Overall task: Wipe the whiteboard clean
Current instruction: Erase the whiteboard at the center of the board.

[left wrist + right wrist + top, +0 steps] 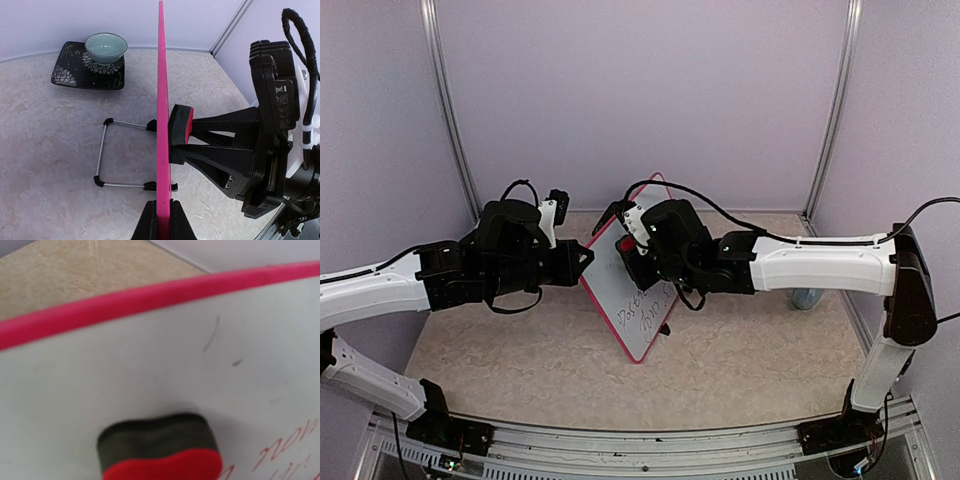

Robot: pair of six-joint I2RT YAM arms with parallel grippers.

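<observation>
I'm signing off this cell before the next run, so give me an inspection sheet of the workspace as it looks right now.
Surface: beige marbled table.
Job's things: whiteboard held tilted in the air, a wire stand behind it; handwriting left on its face, plus faint marks.
Clutter: pale green bowl on a black floral plate, on the board's side away from the eraser.
Grippers: left pincer clamps the board's pink edge; right pincer presses a red-and-black eraser against the white face.
Cables: black cables loop over both wrists.
Surroundings: lilac walls, metal posts.
</observation>
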